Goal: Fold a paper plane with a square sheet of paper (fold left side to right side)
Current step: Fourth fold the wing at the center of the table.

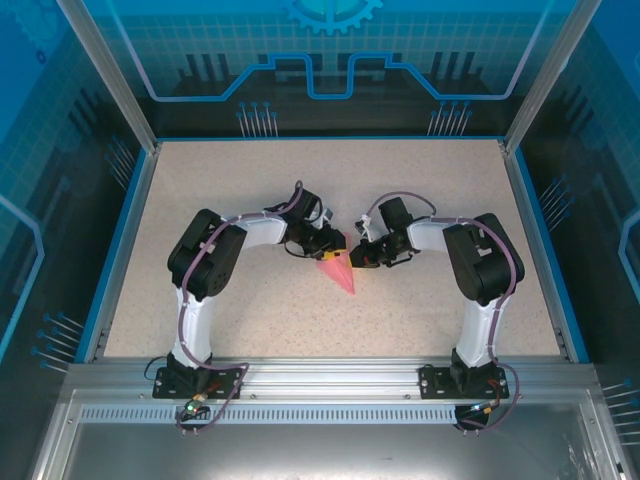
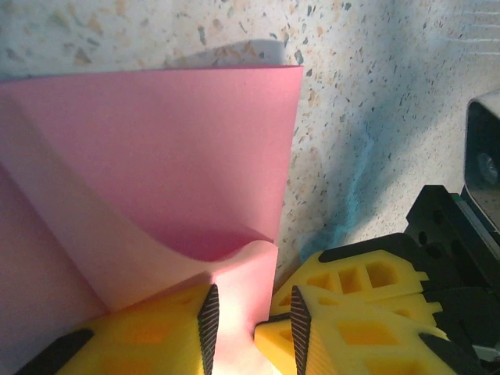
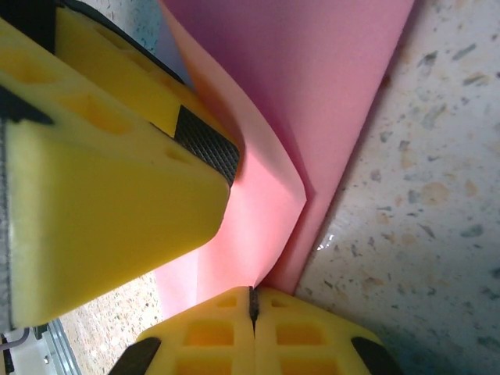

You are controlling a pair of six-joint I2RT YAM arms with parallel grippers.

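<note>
The square sheet of paper point(image 1: 340, 272) lies mid-table, pink and folded to a point that aims toward the arms. My two grippers meet over its far end. The left gripper point(image 1: 333, 246) stands partly open in the left wrist view point(image 2: 251, 301). A raised pink flap point(image 2: 242, 258) sits between its ribbed pads and touches the left pad, with a gap at the right one. The right gripper point(image 1: 358, 256) is shut point(image 3: 251, 295), and the flap's corner point(image 3: 269, 234) runs into the seam of its tips. The rest of the sheet point(image 3: 312, 78) curves up in places.
The speckled beige table point(image 1: 250, 190) is ringed by a blue rim point(image 1: 120, 240) and clear walls. The left gripper's yellow finger point(image 3: 101, 180) looms close beside the right gripper's tips. The right gripper's finger point(image 2: 375, 273) crowds the left one's right side.
</note>
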